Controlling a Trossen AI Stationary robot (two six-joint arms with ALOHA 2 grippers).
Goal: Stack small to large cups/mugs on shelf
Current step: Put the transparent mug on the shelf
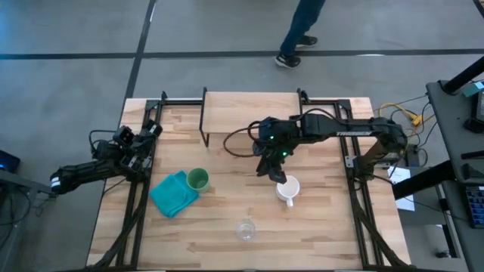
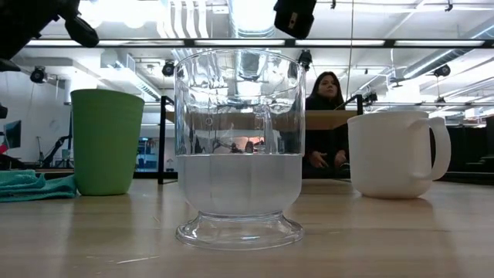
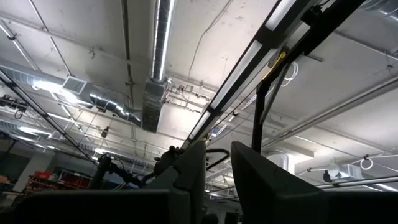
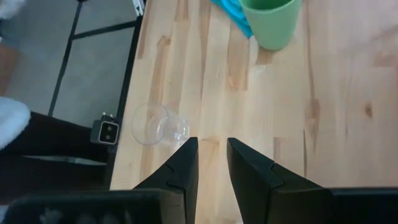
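The white handled mug (image 1: 290, 188) (image 2: 390, 154) stands upright on the tabletop right of centre. The green cup (image 1: 198, 179) (image 2: 106, 141) (image 4: 268, 22) stands upright to its left, beside the teal cloth. The clear glass cup (image 1: 246, 230) (image 2: 238, 147) (image 4: 155, 126) stands near the near edge. The shelf (image 1: 249, 113) sits bare at the far side. My right gripper (image 1: 274, 175) (image 4: 212, 155) hovers just far-left of the mug, fingers a narrow gap apart, holding nothing. My left gripper (image 1: 147, 134) (image 3: 217, 168) waits at the left edge, pointing up, with a narrow gap between its fingers.
A teal cloth (image 1: 172, 194) (image 2: 31, 185) lies bunched against the green cup's left side. Black frame rails run along both table sides (image 1: 355, 189). A person walks beyond the far edge (image 1: 299, 34). Bare wood lies between the cups.
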